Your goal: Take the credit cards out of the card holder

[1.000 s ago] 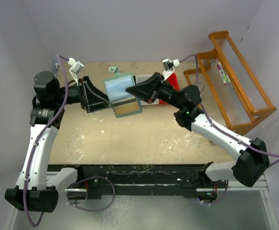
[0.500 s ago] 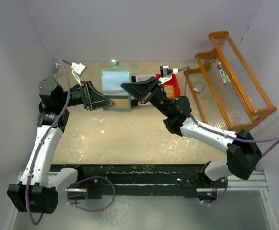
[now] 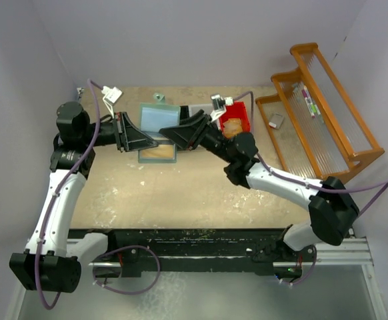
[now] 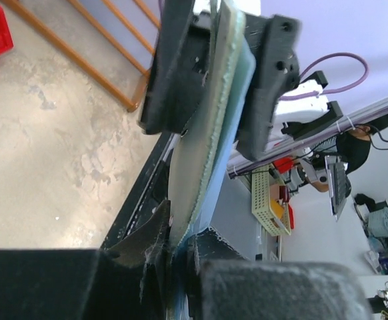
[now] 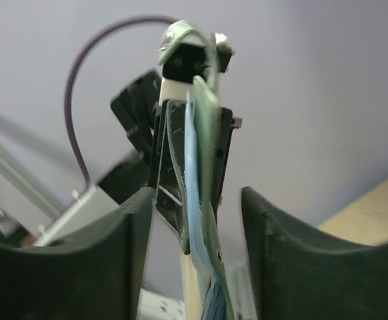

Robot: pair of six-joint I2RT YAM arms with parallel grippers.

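Observation:
The pale teal card holder (image 3: pixel 157 120) is held unfolded above the table, its blue panel at the back. A tan-orange credit card (image 3: pixel 159 153) shows in its near panel. My left gripper (image 3: pixel 147 139) is shut on the holder's left edge. In the left wrist view the holder (image 4: pixel 211 133) runs edge-on out of my left gripper (image 4: pixel 174 243). My right gripper (image 3: pixel 172 131) stands open at the holder's right edge. In the right wrist view the holder (image 5: pixel 204 200) hangs between the spread fingers (image 5: pixel 114 253) of my right gripper (image 5: pixel 197 227), touching neither.
A red bin (image 3: pixel 237 121) stands behind the right arm. A wooden rack (image 3: pixel 327 113) fills the right side, with a small object (image 3: pixel 276 120) in its lower tray. A pale grey flat piece (image 3: pixel 195 109) lies on the table by the red bin, partly hidden.
My left gripper has shut on the holder's left edge. My right gripper has let go and opened. My right arm shifted left and the holder now lies squarer to the table.

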